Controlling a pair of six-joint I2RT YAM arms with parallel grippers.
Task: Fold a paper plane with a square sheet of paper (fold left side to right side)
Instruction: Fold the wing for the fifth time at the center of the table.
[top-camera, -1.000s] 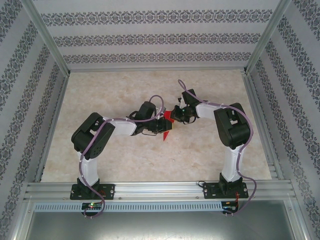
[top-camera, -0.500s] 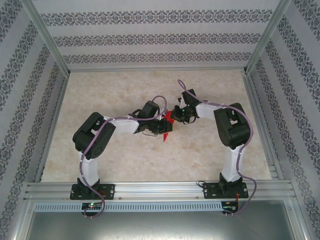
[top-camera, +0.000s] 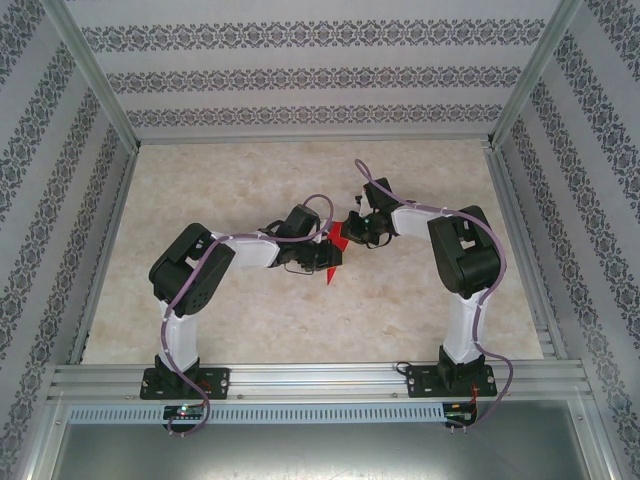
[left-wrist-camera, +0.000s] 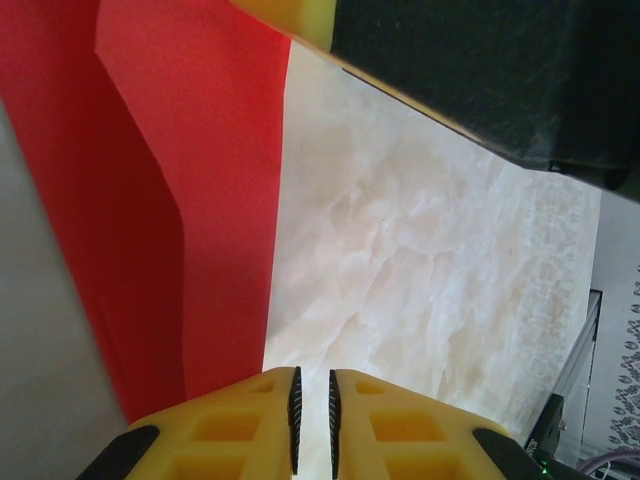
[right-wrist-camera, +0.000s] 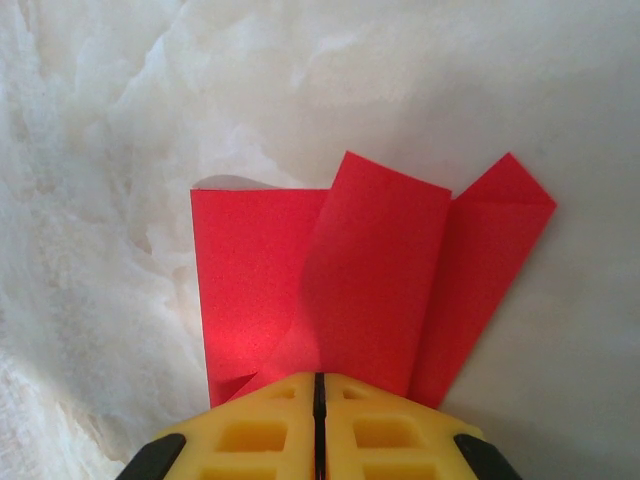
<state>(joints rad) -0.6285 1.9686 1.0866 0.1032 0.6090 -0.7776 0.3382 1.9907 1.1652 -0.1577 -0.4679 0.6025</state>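
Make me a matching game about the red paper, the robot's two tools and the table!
Things:
1. red paper
2. left tool
3. right tool
4. table

What fits:
A. cream and marbled
B. jaws a thin crack apart, nothing between them
C. folded, with creased flaps
D. jaws shut tight on a paper flap

Pairs: 1-C, 2-B, 3-D, 4-A
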